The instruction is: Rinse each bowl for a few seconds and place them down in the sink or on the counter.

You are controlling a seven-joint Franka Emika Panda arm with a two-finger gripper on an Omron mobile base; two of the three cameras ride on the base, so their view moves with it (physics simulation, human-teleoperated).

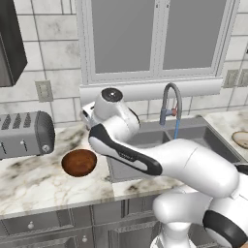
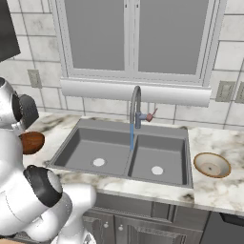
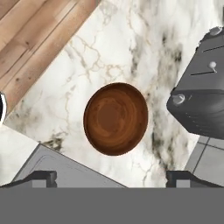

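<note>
The reddish-brown bowl (image 1: 79, 162) (image 2: 32, 142) (image 3: 116, 118) stands upright on the white marble counter (image 1: 34, 184) (image 3: 118, 48), just left of the grey sink (image 1: 206, 137) (image 2: 109, 145). My gripper (image 3: 113, 179) hovers above this bowl, open wide, with nothing between its fingertips (image 3: 41, 177). The pale beige bowl (image 1: 240, 139) (image 2: 212, 165) sits on the counter to the right of the sink. A thin blue stream of water (image 2: 132, 136) (image 1: 176, 128) runs from the gooseneck faucet (image 1: 170, 104) (image 2: 136, 107) down towards the divider between the two basins.
A grey toaster (image 1: 24, 133) (image 3: 201, 96) stands close to the left of the brown bowl. The counter's front edge and the wooden floor (image 3: 39, 39) lie on the bowl's other side. A window sill (image 2: 136, 90) is on the wall behind the faucet.
</note>
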